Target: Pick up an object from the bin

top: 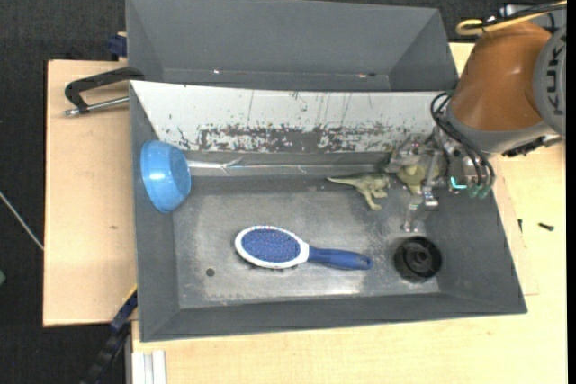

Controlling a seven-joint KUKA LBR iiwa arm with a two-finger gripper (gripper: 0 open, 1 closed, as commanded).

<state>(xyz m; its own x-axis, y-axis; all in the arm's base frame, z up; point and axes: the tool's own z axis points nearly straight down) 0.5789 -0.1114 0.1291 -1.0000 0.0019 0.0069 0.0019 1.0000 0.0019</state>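
Ref. point: black disc (418, 258), lying flat on the floor of the bin (270, 40), front-right corner.

Arm (472, 153) reached in over the right rim, behind & to the right of the disc. Its orange cover (499, 85) sat high, well behind-right of the disc, w/ cables (443, 117) looped under it. Wrist bent down & leftward, so the gripper (417, 213) pointed at the floor just behind the disc, tip v. close to the disc's back edge; contact not clear. Couldn't tell whether the gripper was apart or together, too cluttered there.

Nearest things: the disc itself, & a tan toy dinosaur (367, 185) behind-left of the disc, just left of the gripper, by the foot of the back wall, tail pointing away from the disc.

Rest: blue hairbrush (270, 247) w/ white rim left of the disc, bristles up, handle end aimed at the disc, near but apart. Blue bowl (164, 175) far left of the disc & further back, tipped on its side at the left wall.
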